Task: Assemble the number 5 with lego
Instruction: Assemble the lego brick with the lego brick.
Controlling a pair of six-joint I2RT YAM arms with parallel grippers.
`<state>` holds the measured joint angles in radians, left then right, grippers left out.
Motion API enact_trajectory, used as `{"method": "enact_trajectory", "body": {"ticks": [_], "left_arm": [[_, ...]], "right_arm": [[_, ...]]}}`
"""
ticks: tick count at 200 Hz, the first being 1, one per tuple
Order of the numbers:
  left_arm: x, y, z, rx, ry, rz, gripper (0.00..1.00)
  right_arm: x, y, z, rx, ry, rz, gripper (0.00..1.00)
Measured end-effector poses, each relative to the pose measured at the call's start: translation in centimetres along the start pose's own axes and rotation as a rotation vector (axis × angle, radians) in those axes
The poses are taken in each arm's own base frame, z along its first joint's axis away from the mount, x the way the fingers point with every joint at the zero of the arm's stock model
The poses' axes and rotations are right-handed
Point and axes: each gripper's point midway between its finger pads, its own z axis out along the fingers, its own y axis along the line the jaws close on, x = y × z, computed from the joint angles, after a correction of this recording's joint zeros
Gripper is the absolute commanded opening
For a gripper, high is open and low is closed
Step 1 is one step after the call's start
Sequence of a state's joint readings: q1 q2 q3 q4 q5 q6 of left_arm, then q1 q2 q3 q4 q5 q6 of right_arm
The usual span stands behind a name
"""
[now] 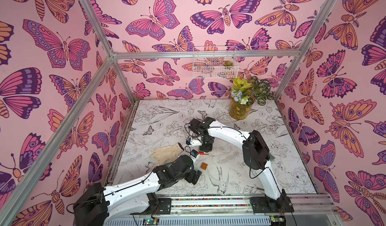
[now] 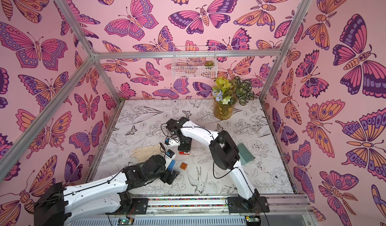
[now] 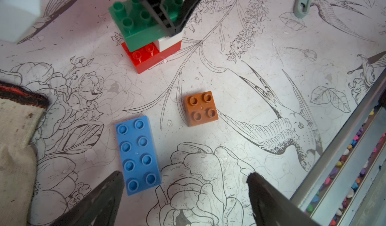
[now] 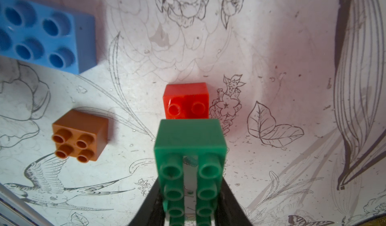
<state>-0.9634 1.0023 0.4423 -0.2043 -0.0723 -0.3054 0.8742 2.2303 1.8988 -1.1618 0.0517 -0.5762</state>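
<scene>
A long green brick [image 3: 135,24] sits on a short white brick [image 3: 169,42], which sits on a long red brick [image 3: 146,56]. My right gripper [image 4: 190,195] is shut on the green brick [image 4: 190,139], one finger on each long side, and the red brick [image 4: 186,101] shows beyond it. The brown-orange brick [image 3: 201,108] and the long blue brick [image 3: 137,155] lie loose on the table, studs up. My left gripper [image 3: 183,173] hangs open above the table, with the blue brick's end just inside one finger. In a top view the stack [image 1: 203,153] is under the right gripper. No finished number 5 shows.
A beige glove [image 1: 166,153] lies left of the stack. A pale teal brush [image 2: 246,154] lies to the right, behind the right arm. A vase of plants [image 1: 240,110] stands at the back right. The metal rail [image 3: 344,152] runs along the table's front edge.
</scene>
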Motion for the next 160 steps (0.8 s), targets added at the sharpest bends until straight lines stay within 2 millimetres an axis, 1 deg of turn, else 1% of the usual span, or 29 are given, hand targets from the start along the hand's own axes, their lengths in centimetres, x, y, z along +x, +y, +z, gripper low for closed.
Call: {"method": "enact_trajectory", "body": {"ticks": [25, 98, 125, 160], "left_arm": [[0.01, 0.0, 0.0, 0.0, 0.0, 0.0, 0.95], [-0.04, -0.01, -0.06, 0.001, -0.003, 0.0, 0.95], [-0.04, 0.06, -0.09, -0.002, -0.005, 0.0, 0.95], [-0.05, 0.06, -0.09, -0.002, -0.006, 0.0, 0.95]], "right_arm": [[0.01, 0.04, 0.08, 0.001, -0.017, -0.019, 0.0], [-0.16, 0.01, 0.18, -0.069, -0.047, -0.067, 0.0], [-0.38, 0.11, 0.52, -0.089, -0.058, -0.065, 0.0], [-0.34, 0.07, 0.69, -0.063, -0.081, -0.036, 0.0]]}}
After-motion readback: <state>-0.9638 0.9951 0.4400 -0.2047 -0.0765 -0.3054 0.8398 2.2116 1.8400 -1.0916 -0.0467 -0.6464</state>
